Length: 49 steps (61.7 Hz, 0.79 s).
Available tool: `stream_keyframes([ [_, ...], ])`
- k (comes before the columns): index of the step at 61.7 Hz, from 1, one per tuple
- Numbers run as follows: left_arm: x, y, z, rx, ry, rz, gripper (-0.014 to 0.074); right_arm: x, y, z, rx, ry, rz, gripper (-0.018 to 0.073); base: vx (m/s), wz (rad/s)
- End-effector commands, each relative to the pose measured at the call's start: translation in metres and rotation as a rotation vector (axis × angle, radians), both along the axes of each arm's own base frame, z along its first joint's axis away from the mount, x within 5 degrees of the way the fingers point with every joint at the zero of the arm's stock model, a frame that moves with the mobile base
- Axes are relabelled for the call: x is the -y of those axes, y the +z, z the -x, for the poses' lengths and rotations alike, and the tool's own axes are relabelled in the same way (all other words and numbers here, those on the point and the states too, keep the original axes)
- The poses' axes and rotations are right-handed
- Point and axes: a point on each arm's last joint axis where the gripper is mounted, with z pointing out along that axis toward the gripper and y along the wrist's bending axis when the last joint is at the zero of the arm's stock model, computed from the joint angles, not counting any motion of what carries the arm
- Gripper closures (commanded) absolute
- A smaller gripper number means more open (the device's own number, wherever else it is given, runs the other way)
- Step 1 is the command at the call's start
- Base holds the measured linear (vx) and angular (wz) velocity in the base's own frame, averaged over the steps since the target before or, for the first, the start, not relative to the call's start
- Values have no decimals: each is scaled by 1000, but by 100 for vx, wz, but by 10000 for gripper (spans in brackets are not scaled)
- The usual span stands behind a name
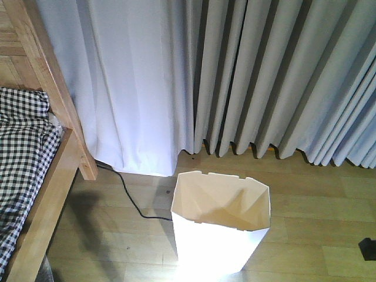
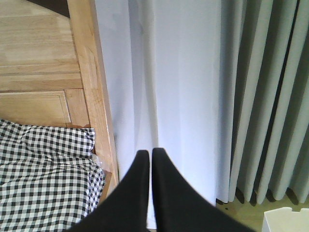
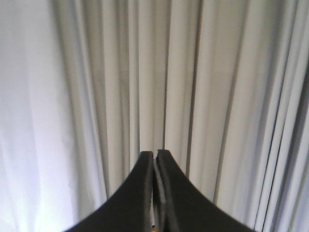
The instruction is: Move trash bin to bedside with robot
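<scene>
a: front view first, where's the trash bin [image 1: 220, 235]?
b: upright on the wood floor [image 1: 317, 200], in front of the grey curtains [image 1: 282, 76], apart from the bed [image 1: 35, 194] with its checked bedding [image 1: 23, 147] at left; a black cable [image 1: 132, 200] runs between them

a: left wrist view?
b: left gripper [image 2: 147, 153] tips pressed together, holding nothing, bed post [image 2: 91, 82] to its left, a bin corner at bottom right

a: right wrist view?
b: right gripper [image 3: 155, 154] closed too, empty, facing only curtain folds
</scene>
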Motion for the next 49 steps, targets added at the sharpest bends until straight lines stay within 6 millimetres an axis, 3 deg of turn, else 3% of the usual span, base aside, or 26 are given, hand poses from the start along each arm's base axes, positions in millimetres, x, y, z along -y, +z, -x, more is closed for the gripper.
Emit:
stream_keyframes([
  [1,0,1,0,63,-4,4,603,-1,5,1,77,7,20,568,0,0],
  [49,0,1,0,63,-4,4,603,0,5,1,78,1,11,568,0,0],
])
